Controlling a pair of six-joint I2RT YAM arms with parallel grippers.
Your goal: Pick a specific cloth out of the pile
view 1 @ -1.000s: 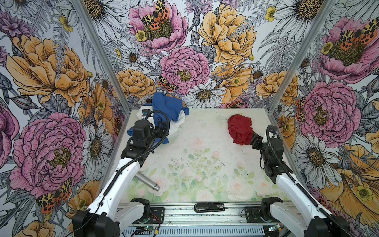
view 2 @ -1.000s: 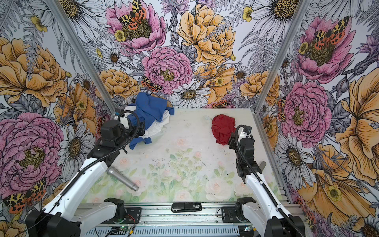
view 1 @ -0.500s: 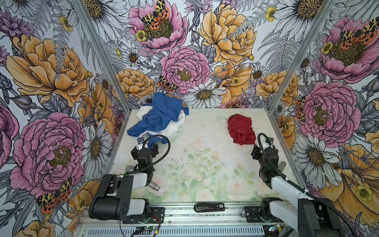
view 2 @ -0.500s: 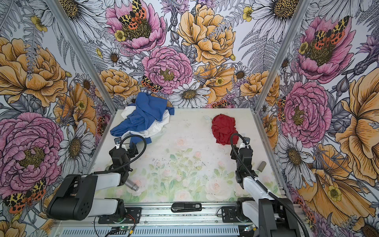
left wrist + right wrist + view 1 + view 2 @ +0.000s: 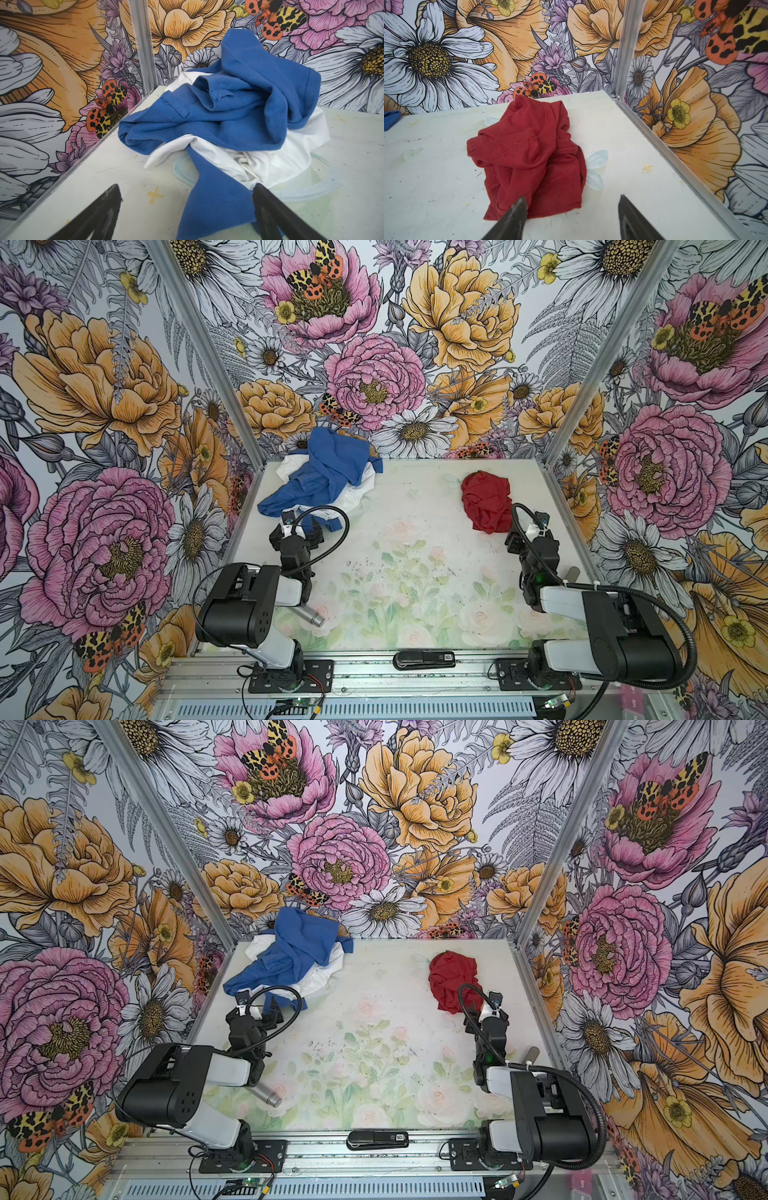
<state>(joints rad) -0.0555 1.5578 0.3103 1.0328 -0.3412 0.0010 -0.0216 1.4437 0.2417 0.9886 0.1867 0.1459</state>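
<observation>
The pile [image 5: 322,472] lies in the far left corner of the surface [image 5: 415,531], against the flowered walls. It is a rumpled blue cloth draped over a white one, and a blue tail trails from it toward the near side. In both top views the left hand [image 5: 298,529] sits just at the near end of that tail, and its arm is folded low over the near left part of the surface.

The left wrist view shows the pile [image 5: 239,116] close ahead, with the left hand [image 5: 186,188] spread wide and released. The blue tail runs between its two dark fingers [image 5: 104,209], which grip nothing. One finger overlaps the tail's edge, and I cannot tell whether it touches the cloth.

A red cloth [image 5: 486,502] lies crumpled by itself on the far right, well apart from the pile. The right hand [image 5: 519,531] is just beside its near edge. In the right wrist view the right hand [image 5: 572,198] is parted and holds nothing, with the red cloth [image 5: 529,158] just ahead of it.
</observation>
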